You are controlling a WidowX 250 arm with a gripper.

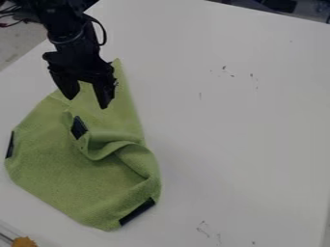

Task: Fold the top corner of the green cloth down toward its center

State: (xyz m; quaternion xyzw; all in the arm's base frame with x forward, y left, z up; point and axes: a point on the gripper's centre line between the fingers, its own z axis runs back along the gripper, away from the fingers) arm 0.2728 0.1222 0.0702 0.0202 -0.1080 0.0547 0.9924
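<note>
A green cloth (64,178) was spread in a loose, uneven shape over the left part of a white worktop (251,125), with its narrow upper tip pointed toward the arm. The black claw (86,97) was seen above the upper part of the cloth, its two fingers set well apart and clamped on nothing; whether the fabric was touched by either fingertip could not be told. Just below the claw, a corner of the cloth was folded inward and marked by a dark patch (78,127). From there, a soft ridge (106,150) was curled across toward the right edge, where the fabric was rounded over in a thicker roll. Two more dark patches were shown, one at the left edge (9,144) and one at the lower right (137,211).

The cloth was judged to be light, limp and in no danger of being broken, with a slightly fuzzy surface by which slipping would be limited. The best hold was thought to be offered by the raised ridge or the folded corner, since a pinch could be closed there around bunched fabric; over the flatter parts, only a thin layer was likely to be caught. An orange-brown item (24,242) was partly seen at the lower left edge
</note>
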